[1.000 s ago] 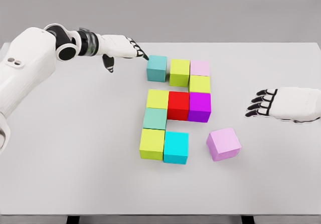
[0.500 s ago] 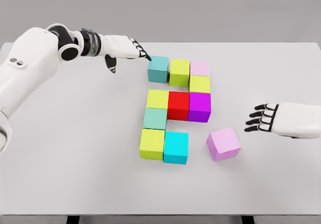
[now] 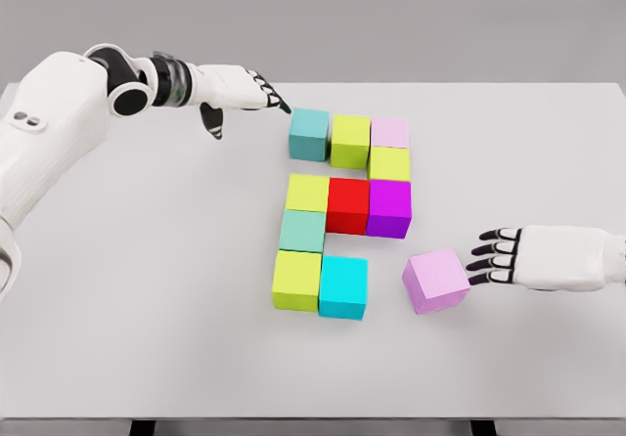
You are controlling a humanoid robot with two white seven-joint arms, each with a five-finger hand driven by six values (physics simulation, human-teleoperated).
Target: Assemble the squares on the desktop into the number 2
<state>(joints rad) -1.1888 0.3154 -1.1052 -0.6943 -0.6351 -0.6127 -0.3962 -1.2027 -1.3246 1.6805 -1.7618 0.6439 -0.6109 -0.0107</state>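
place: simulated tabletop scene; evidence: plain white table (image 3: 147,289) | featureless grey backdrop (image 3: 391,16)

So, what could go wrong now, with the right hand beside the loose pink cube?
The right hand has open fingers right at the loose pink cube, which sits rotated and apart from the cyan cube. A sideways push may turn it further, so it may arrive crooked. Pushed too far, it could shove the cyan cube and the lime cube out of line.

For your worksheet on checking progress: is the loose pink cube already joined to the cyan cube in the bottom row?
No, the pink cube sits tilted and apart, with bare table between it and the cyan cube.
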